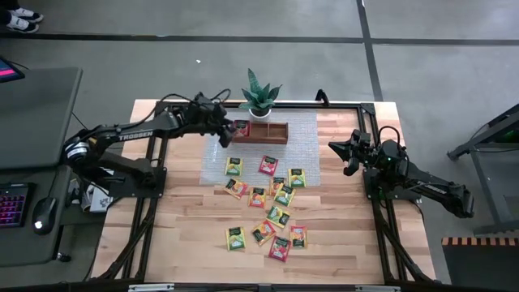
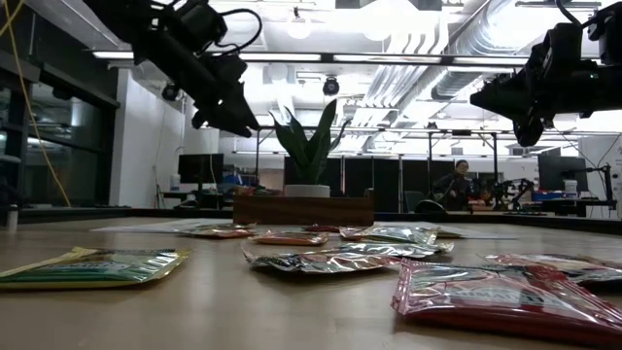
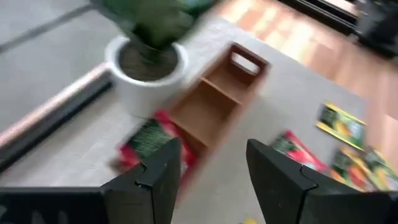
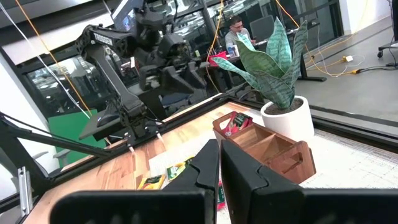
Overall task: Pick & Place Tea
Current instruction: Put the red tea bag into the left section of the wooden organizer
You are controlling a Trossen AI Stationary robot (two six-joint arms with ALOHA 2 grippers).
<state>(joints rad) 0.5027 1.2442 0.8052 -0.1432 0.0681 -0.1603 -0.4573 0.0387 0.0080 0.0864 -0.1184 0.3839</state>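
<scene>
A red tea packet (image 3: 149,140) sticks out of the left end compartment of the brown wooden tray (image 1: 268,131), leaning on its wall (image 4: 235,122). My left gripper (image 3: 211,168) hovers open just above and left of that tray end (image 1: 229,128), with nothing between its fingers. Several more tea packets (image 1: 268,203) in red, orange, yellow and green lie flat on the table nearer the front. My right gripper (image 1: 349,150) waits shut at the table's right side, off the surface (image 4: 219,165).
A spiky green plant in a white pot (image 1: 259,99) stands right behind the tray. A grey mat (image 1: 304,134) lies under the tray. The tray's middle and right compartments (image 3: 211,102) show bare wood. Black frame rails run along the table edges (image 1: 381,227).
</scene>
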